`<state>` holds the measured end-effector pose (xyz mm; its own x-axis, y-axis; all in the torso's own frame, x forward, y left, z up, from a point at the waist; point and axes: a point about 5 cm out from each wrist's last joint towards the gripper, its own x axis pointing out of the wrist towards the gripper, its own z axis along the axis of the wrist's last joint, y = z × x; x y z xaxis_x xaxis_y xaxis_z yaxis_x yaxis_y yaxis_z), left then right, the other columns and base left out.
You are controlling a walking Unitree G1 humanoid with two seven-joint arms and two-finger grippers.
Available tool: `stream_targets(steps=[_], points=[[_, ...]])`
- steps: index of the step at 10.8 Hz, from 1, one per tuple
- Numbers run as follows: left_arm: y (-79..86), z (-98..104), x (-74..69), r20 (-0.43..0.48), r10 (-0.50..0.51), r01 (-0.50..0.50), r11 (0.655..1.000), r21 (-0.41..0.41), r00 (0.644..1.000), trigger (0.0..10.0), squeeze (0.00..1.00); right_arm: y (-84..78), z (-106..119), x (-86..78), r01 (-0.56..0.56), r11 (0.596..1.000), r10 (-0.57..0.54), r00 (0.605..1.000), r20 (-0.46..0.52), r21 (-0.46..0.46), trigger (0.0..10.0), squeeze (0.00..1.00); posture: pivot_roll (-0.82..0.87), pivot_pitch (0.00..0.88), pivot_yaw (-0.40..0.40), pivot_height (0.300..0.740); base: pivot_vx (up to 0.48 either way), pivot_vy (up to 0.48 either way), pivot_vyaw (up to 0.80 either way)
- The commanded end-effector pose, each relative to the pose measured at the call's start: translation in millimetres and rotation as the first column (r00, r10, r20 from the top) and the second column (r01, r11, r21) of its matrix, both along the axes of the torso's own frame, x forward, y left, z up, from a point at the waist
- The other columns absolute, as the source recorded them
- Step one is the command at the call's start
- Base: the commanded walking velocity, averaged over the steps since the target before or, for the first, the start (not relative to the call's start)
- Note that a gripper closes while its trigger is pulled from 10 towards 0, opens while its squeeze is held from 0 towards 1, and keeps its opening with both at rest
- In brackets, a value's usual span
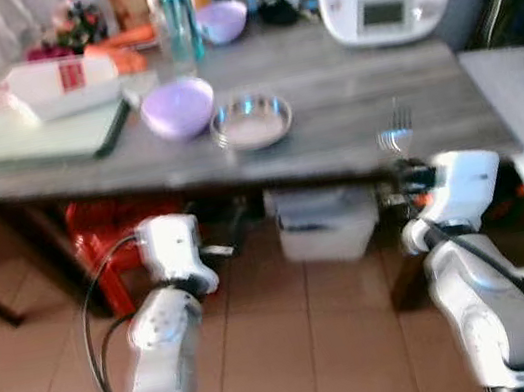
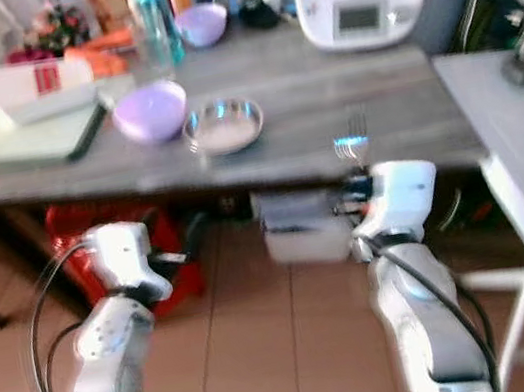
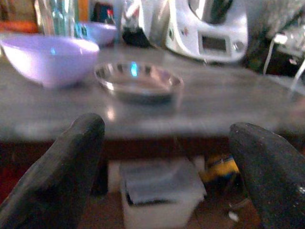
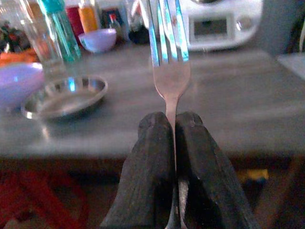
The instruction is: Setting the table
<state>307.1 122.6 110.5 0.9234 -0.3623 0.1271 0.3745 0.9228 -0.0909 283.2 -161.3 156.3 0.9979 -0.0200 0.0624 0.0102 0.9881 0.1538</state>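
Right tool [image 4: 172, 138] pinches slim metal fork [image 4: 167, 57] — tines forward.

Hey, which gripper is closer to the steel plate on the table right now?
Hard to call. The left gripper, jaws open, sits short of the table edge, left of the steel plate. The right gripper, shut on a fork, is at the edge, to its right.

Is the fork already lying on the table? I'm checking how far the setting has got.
No, the fork is clamped level between the right gripper fingers, short of the table edge.
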Motion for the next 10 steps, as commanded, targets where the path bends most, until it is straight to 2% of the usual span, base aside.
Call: stream_targets(steps=[1,6,10], points=[[13.6,-0.8,-0.1,-0.002,0.039,-0.039,0.999,0.018,0.999,10.0,0.0,11.4,4.6,0.8,-0.042,0.999,0.042,0.999,0.021,0.009,10.0,0.0,0.04,0.069,-0.01,0.74,0.461,0.0,0.0],[14.8,0.4,-2.8,0.0,0.026,-0.026,0.999,0.029,1.0,10.0,0.0,13.4,4.4,2.2,-0.045,0.999,0.045,0.999,0.023,0.005,10.0,0.0,0.05,0.066,-0.009,0.74,0.413,0.0,0.0],[24.1,-2.1,-14.3,-0.009,0.04,-0.039,0.998,0.043,0.999,10.0,0.0,4.6,2.3,-1.2,0.002,1.0,-0.001,1.0,0.025,-0.015,10.0,0.0,0.05,0.072,-0.008,0.74,0.322,0.0,0.0]])
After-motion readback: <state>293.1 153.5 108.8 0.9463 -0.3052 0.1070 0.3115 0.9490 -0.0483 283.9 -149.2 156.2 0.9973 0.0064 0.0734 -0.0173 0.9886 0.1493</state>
